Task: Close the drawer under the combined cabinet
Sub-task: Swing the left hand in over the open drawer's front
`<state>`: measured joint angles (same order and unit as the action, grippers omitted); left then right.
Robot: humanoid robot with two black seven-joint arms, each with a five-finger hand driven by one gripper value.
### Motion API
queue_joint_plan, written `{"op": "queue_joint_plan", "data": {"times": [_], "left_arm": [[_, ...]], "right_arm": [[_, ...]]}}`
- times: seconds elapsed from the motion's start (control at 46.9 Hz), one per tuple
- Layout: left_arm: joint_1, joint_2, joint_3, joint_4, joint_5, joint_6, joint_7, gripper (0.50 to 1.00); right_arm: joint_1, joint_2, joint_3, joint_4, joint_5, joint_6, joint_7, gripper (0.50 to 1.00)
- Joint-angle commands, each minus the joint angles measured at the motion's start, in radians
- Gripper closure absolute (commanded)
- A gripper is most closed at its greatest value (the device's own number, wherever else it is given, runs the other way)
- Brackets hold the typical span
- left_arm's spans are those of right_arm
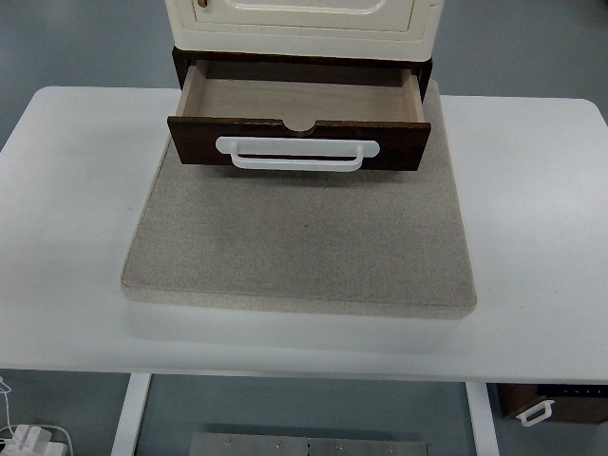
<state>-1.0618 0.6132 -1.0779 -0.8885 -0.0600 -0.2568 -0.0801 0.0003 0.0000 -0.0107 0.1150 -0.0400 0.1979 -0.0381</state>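
The dark brown drawer point(296, 142) stands pulled out from under the cream cabinet point(304, 17) at the top middle. Its light wooden inside point(299, 100) holds nothing. A white bar handle point(296, 154) runs across the drawer front, facing me. No robot hand or arm shows in the top view.
The cabinet stands on a grey stone-like slab point(299, 237) on a white table point(76, 209). Below the table's front edge, a second dark drawer front with a white handle point(537, 410) lies at the lower right, and white cables point(28, 439) at the lower left.
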Motion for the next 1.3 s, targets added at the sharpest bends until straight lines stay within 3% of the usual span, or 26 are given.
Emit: {"op": "queue_joint_plan", "data": {"times": [0.0, 0.256, 0.597, 1.023, 1.279], "left_arm": [[-0.001, 0.036, 0.006, -0.090, 0.008, 0.002, 0.000, 0.500], [0.005, 0.111, 0.009, -0.355, 0.153, 0.004, 0.000, 0.500], [-0.017, 0.100, 0.119, -0.584, 0.330, 0.005, 0.003, 0.500], [-0.081, 0.056, 0.388, -0.727, 0.595, 0.001, 0.023, 0.500], [-0.144, 0.000, 0.518, -0.768, 0.620, -0.009, 0.141, 0.500]], "right_arm": [[0.000, 0.000, 0.000, 0.000, 0.000, 0.000, 0.000, 0.548], [0.000, 0.000, 0.000, 0.000, 0.000, 0.000, 0.000, 0.548], [0.000, 0.000, 0.000, 0.000, 0.000, 0.000, 0.000, 0.548], [0.000, 0.000, 0.000, 0.000, 0.000, 0.000, 0.000, 0.548], [0.000, 0.000, 0.000, 0.000, 0.000, 0.000, 0.000, 0.548]]}}
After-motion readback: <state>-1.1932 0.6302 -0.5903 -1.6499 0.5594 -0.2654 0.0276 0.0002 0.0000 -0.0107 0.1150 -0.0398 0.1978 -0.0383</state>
